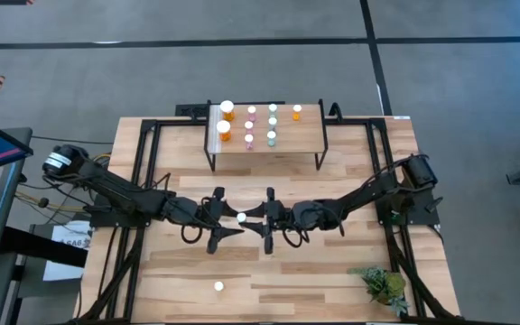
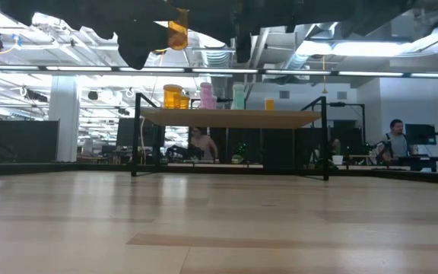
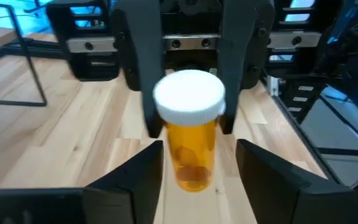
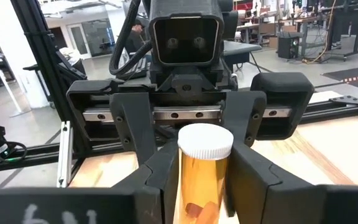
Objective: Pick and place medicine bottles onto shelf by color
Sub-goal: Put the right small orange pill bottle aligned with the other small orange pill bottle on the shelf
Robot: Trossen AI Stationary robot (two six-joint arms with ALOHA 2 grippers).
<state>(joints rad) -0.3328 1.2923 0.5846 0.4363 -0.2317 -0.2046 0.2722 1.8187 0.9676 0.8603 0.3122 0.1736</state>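
An orange medicine bottle (image 1: 240,217) with a white cap hangs upright above the middle of the table, between my two grippers, which face each other. My right gripper (image 4: 204,155) is shut on it from the table's right. My left gripper (image 3: 199,146) comes from the left. It is open, with its fingers on either side of the bottle's body (image 3: 191,155) and a gap showing on one side. The low view shows the bottle (image 2: 177,34) high above the tabletop. The shelf (image 1: 307,137) stands at the far middle and carries several orange, pink and teal bottles. My right gripper pinches the bottle's orange body (image 4: 188,180), below the white cap, between its two fingers. The fingers come in level from the table's right. The bottle stands upright in the hold, cap up, lifted clear of the table.
One white-capped bottle (image 1: 218,286) stands alone on the table near the front edge. A small green plant (image 1: 382,284) sits at the near right. Black frame rails (image 1: 143,171) run along both sides of the table. People are at desks in the room beyond the table.
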